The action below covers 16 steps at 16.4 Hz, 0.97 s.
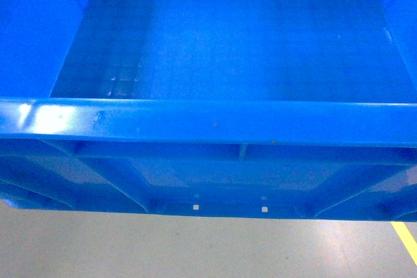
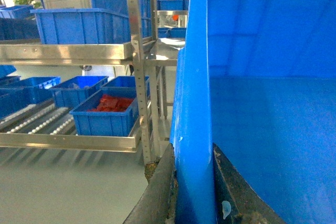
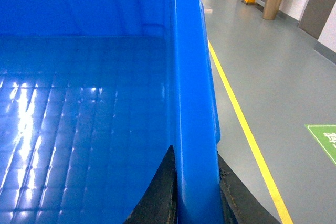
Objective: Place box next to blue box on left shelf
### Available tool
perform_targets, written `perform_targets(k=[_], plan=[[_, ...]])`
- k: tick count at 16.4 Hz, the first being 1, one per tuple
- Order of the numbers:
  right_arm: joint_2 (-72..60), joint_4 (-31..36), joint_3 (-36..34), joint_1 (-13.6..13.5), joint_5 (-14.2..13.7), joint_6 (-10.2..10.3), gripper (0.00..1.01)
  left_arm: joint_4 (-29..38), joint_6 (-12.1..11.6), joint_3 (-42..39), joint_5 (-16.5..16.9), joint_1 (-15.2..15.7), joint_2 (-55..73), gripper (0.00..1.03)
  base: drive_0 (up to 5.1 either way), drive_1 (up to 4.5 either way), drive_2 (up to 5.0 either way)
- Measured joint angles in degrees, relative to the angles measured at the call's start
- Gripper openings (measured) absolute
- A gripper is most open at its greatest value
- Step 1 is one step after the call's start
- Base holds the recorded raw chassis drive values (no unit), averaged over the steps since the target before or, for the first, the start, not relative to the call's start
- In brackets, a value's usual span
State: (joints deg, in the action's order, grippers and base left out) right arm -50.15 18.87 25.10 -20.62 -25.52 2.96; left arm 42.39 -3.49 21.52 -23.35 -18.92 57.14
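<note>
Both tools are clamped on the box (image 1: 215,122): your left tool (image 2: 194,203) pinches the left wall, your right tool (image 3: 194,203) pinches the right wall, each with one finger inside and one outside. You carry the empty crate off the floor (image 1: 195,245), close under the head camera, so your forward view is mostly blocked. The left shelf (image 2: 68,52) with its blue bins (image 2: 84,24) stands well off to your left. Judging from this, the risk is the rim slipping through those thin pinches if you turn sharply, or the crate's corner striking a shelf post (image 2: 137,66) you cannot see ahead.
</note>
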Motion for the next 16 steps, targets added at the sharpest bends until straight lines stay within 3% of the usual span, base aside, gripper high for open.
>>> perform_targets(k=[16], plan=[[0.0,0.0,0.0,0.0,-0.04,0.0,0.09,0.13,0.0,0.0,-0.04,-0.02,0.0,0.11,0.1,4.27,-4.2]])
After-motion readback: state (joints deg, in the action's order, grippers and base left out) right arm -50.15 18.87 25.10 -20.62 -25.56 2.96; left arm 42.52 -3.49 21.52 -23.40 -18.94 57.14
